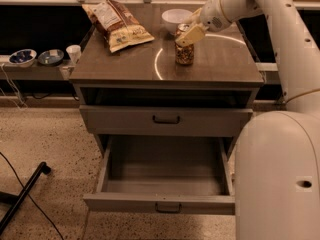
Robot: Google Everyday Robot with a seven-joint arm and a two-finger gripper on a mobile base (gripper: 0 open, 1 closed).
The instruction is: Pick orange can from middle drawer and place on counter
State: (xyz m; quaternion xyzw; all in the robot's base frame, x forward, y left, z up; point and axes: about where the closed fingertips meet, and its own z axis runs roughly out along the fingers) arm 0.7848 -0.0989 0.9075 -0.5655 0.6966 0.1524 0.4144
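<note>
Biggest thing in my view is the robot's own white base, parked at the cabinet's right side, w/ the arm arching over the right edge of the counter. I judge it's parked there so the reach covers both the worktop and the drawer w/o rolling.

The middle drawer is pulled out under the front edge and looks bare inside, which fits the pick part being done. The upper drawer front is closed, so nothing blocks the lift path.

On the worktop, a chip bag lies toward the rear-left corner and a white bowl sits by the rear edge, about mid-width. Both are apart from the drop spot, prob. why that spot was chosen.

The orange can stands upright on the counter, right of centre, nearer the front edge than the rear edge, just right of the bright white arc and in front of the bowl. Base looks flat on the surface, no tilt.

The gripper is at the can's top, coming in from the rear-right corner side at a slant. Can't tell whether it's clamped on the can or has let go. My read is that placement is basically done, and what's left is confirming release and backing off up and rearward w/o clipping the can or bowl.
</note>
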